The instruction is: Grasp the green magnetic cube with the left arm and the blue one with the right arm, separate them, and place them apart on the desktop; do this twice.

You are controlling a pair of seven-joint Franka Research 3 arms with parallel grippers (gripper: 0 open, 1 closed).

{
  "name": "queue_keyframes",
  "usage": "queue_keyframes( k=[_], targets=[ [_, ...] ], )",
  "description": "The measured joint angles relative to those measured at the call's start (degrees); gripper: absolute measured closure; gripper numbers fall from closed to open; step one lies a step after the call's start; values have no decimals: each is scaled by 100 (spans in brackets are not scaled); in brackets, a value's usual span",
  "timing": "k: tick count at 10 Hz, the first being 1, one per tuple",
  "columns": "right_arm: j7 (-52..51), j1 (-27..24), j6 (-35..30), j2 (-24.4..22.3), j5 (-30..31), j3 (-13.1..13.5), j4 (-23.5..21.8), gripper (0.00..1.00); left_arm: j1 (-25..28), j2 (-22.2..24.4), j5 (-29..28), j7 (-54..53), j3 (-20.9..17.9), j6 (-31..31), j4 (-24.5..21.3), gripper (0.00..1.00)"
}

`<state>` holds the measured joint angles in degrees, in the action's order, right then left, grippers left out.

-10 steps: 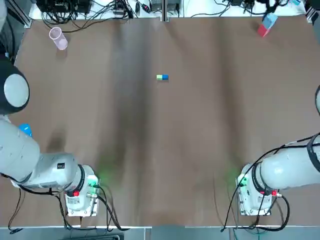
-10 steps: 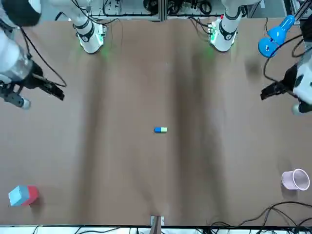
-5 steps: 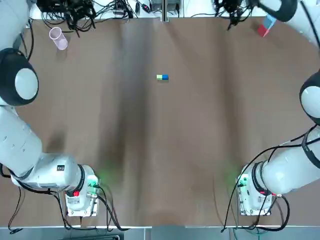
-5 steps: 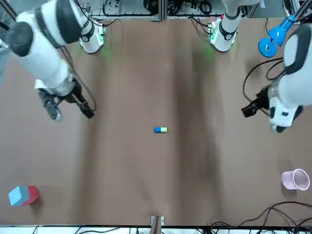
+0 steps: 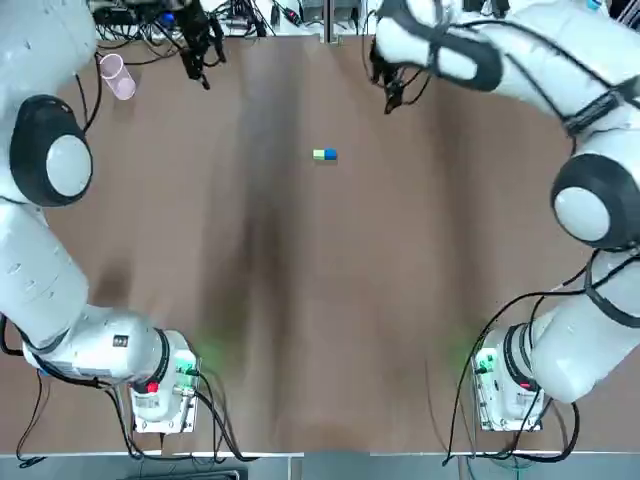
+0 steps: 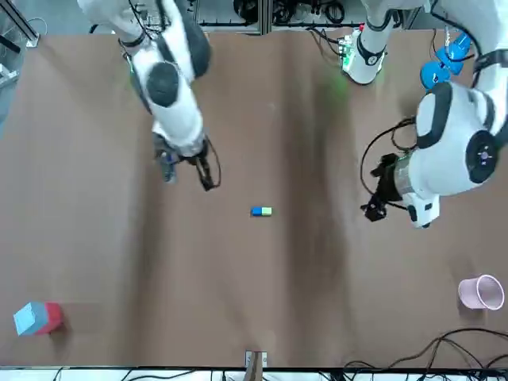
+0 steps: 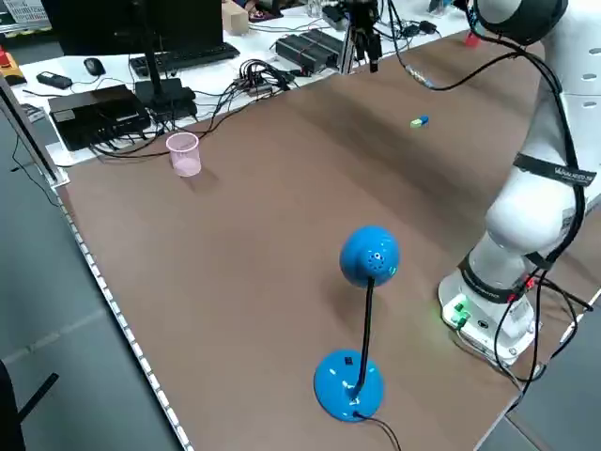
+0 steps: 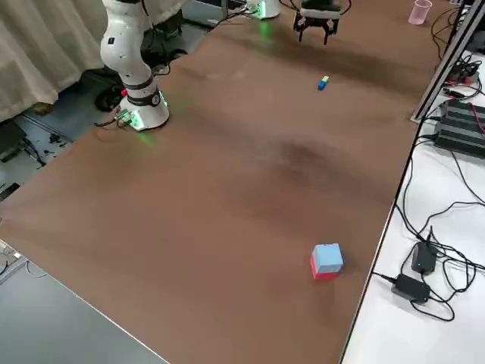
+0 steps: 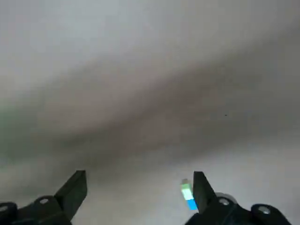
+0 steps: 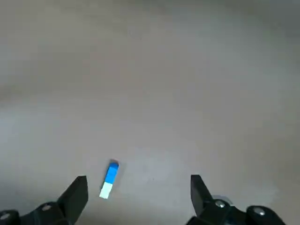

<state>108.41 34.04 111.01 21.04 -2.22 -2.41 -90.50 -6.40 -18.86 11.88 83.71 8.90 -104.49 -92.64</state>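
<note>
Green cube [image 5: 319, 154] and blue cube [image 5: 331, 155] sit stuck together on the tabletop [image 5: 300, 300], toward its far middle. Left hand [image 9: 139, 176] hovers well off to their left, fingers spread wide, empty. Right hand [image 10: 138, 178] hangs nearer on their right, fingers parted too.

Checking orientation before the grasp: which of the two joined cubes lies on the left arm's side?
The green magnetic cube, the half of the pair toward the left gripper; the blue one touches it on the side of the right gripper.
</note>
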Motion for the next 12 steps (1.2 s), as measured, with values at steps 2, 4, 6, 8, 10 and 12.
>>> queue_keyframes(
  k=[2, 4, 6, 8, 10, 12],
  targets=[
    [948, 225, 146, 461, 23, 4, 347, 1, -454, -273, 98, 838, 9, -523, -182, 0],
    [1519, 344, 159, 987, 98, 10, 780, 1, -802, -581, 204, 1054, 13, -770, -204, 0],
    [1828, 362, 268, 1441, 109, 16, 1205, 1, -1019, -817, 331, 1217, 13, -1126, -231, 1],
    [2107, 389, 677, 1751, 109, 17, 1423, 1, -1151, -926, 519, 1231, 26, -1719, -387, 1],
    [2354, 526, 804, 2175, 111, 25, 1798, 1, -1388, -1126, 638, 1249, 35, -2361, -469, 2],
    [2477, 628, 851, 2600, 112, 60, 2168, 1, -1463, -1378, 882, 1308, 36, -2857, -474, 4]
  ],
)
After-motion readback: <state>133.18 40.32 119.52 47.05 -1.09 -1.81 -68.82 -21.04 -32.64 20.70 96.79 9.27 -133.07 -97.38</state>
